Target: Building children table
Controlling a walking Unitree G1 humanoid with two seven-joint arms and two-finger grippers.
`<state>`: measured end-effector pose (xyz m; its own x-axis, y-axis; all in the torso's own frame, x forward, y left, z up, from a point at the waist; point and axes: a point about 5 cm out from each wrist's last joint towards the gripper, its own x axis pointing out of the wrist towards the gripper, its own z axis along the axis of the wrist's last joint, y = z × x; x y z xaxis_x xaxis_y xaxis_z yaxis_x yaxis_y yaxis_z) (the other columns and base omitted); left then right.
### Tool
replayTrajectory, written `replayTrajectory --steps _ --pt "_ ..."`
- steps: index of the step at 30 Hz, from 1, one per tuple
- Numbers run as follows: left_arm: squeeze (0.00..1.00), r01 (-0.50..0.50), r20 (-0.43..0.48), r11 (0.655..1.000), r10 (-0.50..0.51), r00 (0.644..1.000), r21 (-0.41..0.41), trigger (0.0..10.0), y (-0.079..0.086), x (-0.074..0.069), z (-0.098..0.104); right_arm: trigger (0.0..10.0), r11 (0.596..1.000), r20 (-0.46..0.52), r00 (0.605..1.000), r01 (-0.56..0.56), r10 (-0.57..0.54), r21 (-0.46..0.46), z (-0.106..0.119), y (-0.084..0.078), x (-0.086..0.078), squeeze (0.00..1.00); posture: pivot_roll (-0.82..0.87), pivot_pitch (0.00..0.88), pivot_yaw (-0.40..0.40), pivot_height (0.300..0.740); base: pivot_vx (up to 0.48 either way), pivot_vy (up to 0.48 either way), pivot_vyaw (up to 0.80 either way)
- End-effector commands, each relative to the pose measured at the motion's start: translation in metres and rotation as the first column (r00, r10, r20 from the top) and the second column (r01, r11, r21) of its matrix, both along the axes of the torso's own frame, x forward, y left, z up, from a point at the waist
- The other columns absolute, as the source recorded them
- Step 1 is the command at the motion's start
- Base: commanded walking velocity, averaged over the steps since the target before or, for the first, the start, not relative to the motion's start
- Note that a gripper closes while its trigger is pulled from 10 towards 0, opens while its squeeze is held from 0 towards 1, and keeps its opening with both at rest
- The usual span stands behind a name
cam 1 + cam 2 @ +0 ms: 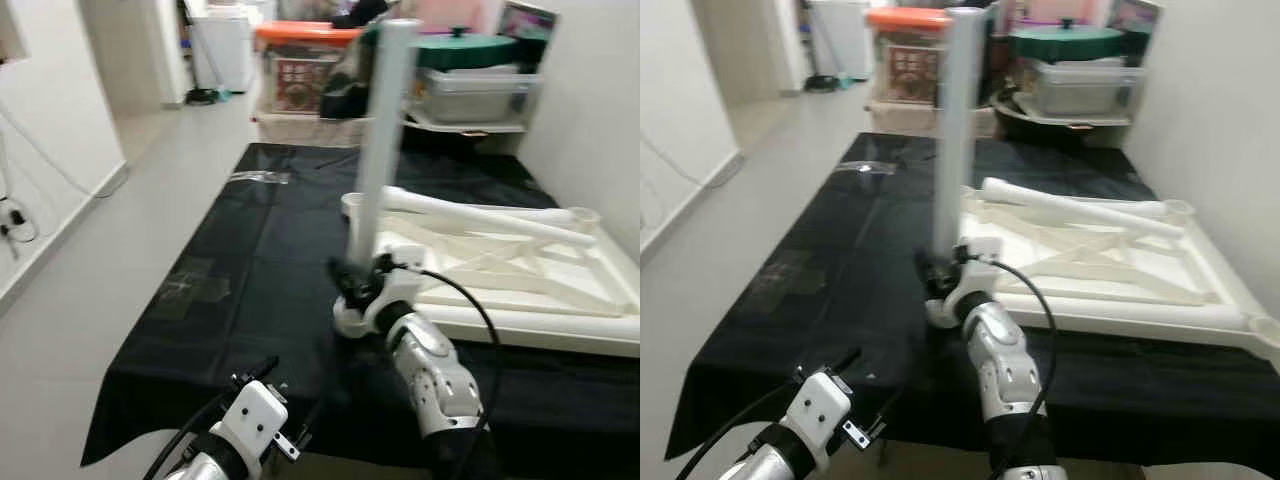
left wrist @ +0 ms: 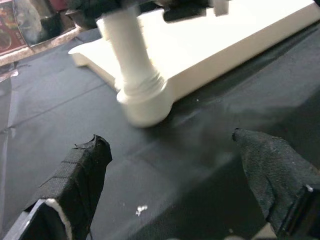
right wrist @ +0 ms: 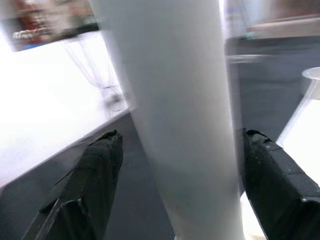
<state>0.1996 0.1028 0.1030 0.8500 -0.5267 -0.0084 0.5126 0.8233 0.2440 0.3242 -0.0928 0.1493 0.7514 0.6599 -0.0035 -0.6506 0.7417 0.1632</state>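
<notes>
A white children's table (image 1: 530,305) lies upside down on a black sheet (image 1: 260,250). One white leg (image 1: 385,130) stands upright in its near left corner socket (image 2: 145,105). My right gripper (image 1: 352,280) is low on that leg, one finger on each side, open around it; the leg (image 3: 175,100) sits between the fingers (image 3: 95,175). Another white leg (image 1: 480,215) lies loose across the table's underside. My left gripper (image 2: 169,139) hangs open over the sheet's near edge, a little short of the socket and holding nothing.
Storage boxes stand past the sheet's far end, one with an orange lid (image 1: 300,35) and one with a green lid (image 1: 465,48). A white wall (image 1: 590,120) runs close along the right. Pale floor (image 1: 120,260) lies to the left.
</notes>
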Motion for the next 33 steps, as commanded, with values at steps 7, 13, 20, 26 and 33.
replayTrajectory --steps 7,13,20,26,33 --pt "0.0 0.006 -0.015 1.0 -0.006 1.0 -0.001 10.0 0.0 -0.001 -0.004 10.0 0.824 -0.057 0.833 -0.553 0.55 -0.126 0.009 0.003 0.004 0.0 0.12 0.0 -0.055 0.74 0.0 0.0 0.0" --pt "0.0 -0.004 -0.011 1.0 0.004 1.0 0.001 10.0 0.001 -0.001 -0.003 10.0 0.796 -0.013 0.808 -0.583 0.589 -0.161 0.023 0.02 0.018 0.0 0.13 0.0 -0.06 0.74 0.0 0.0 0.0" --pt "0.0 -0.004 -0.011 1.0 0.004 1.0 -0.002 10.0 0.0 -0.001 -0.003 0.0 0.719 0.008 0.725 -0.681 0.688 -0.139 0.026 0.027 0.009 0.0 0.12 0.0 -0.059 0.74 0.0 0.0 0.0" --pt "0.0 -0.005 -0.011 1.0 0.005 1.0 -0.006 10.0 -0.001 -0.001 -0.003 0.0 0.86 0.006 0.877 -0.469 0.48 -0.201 0.006 0.022 0.019 0.0 0.12 0.0 -0.066 0.74 0.0 0.0 0.0" --pt "0.0 -0.008 -0.012 1.0 0.008 1.0 -0.007 10.0 0.001 -0.001 -0.003 0.0 0.937 0.009 0.957 0.285 -0.289 -0.202 -0.008 -0.012 0.038 0.0 0.1 0.0 -0.055 0.74 0.0 0.0 0.0"
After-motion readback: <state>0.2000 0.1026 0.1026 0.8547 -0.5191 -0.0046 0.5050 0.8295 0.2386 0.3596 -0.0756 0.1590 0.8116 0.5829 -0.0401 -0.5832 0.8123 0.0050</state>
